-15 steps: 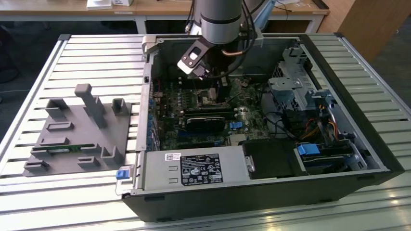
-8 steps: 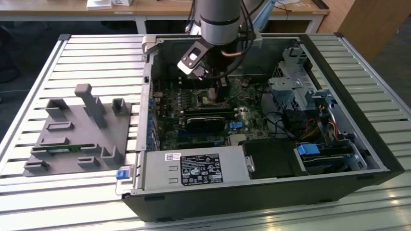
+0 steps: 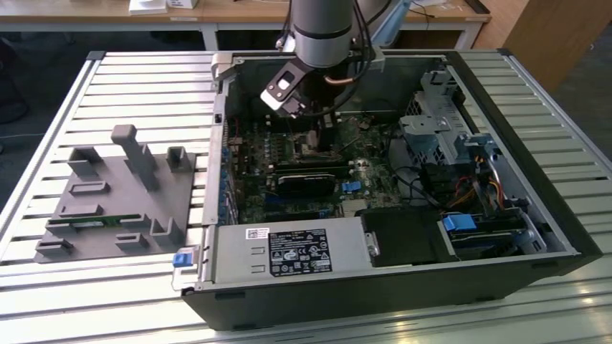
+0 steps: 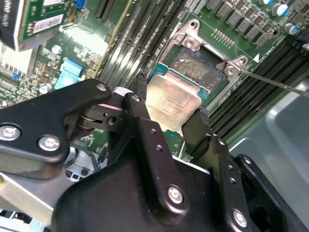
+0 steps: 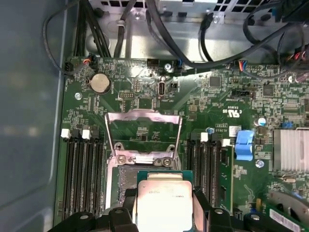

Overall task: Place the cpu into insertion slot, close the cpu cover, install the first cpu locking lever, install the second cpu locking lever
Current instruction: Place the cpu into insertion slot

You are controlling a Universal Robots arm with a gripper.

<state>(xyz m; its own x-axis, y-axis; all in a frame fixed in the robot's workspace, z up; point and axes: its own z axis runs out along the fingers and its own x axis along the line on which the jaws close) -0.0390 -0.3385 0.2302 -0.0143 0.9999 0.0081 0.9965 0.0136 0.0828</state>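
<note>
Black end effector [image 4: 172, 98] pinches the cpu [image 5: 161, 202], a dull silver square edged in green, over the slot [image 4: 200, 67]; cover [image 5: 143, 115] raised.

The arm [image 3: 320, 29] is a grey cylindrical tube with a black-and-white wrist module [image 3: 284, 89]. The gripper [image 4: 172, 96] has matte black linkage fingers [image 4: 145, 125] (silver screws [image 4: 175, 194] at pivots).

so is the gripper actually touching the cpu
Touching. In the second wrist view the gripper has its black fingers pressed against opposite edges of the cpu, with no gap on either side.
</note>
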